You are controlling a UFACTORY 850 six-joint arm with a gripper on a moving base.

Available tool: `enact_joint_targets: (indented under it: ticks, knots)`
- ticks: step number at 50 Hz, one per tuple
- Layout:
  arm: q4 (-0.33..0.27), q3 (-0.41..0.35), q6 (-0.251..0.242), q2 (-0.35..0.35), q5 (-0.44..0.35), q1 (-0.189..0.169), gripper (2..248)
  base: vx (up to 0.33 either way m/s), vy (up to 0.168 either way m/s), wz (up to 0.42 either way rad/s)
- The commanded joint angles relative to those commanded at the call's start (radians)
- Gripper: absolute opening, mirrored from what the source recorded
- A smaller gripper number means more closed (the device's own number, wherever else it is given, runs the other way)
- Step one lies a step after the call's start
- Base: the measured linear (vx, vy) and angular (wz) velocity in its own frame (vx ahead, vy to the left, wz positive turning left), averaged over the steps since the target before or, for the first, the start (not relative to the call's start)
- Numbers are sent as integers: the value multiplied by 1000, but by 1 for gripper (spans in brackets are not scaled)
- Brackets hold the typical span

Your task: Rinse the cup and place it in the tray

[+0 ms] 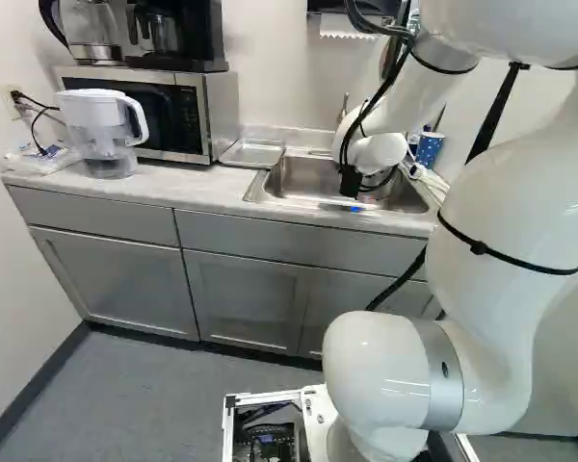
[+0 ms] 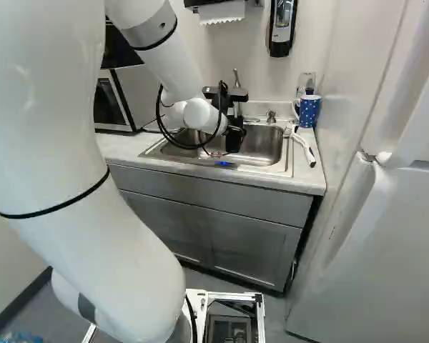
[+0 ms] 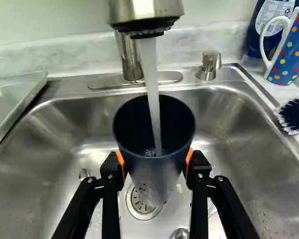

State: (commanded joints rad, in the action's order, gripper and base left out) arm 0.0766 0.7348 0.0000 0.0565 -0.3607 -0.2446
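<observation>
Pale marbled countertop (image 1: 169,183) with brushed-steel sink (image 3: 55,149); dark cup (image 3: 153,174) under running water (image 3: 151,84).
The gripper (image 2: 234,137) pinches the smooth, round cup, mouth up, between orange pads (image 3: 120,159) above the drain (image 3: 138,206). The metal faucet (image 3: 147,10) overhangs the cup. Shallow rectangular metal tray (image 1: 253,152): beside the sink, upper middle of the left base view. Polka-dot mug (image 2: 309,111) and bristled brush (image 2: 305,148): right of the right base view.

One cup (image 3: 150,180), one spotted mug (image 3: 292,54), one tray (image 1: 253,154), one sink (image 3: 229,129), one faucet (image 3: 147,9), one microwave (image 1: 189,123), one white pitcher (image 1: 96,125)
</observation>
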Motion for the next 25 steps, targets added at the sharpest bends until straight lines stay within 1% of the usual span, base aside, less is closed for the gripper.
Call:
enact_joint_targets:
  ticks: [25]
  knots:
    - [0, 0, 0, 0, 0, 0, 125, 0, 0, 0]
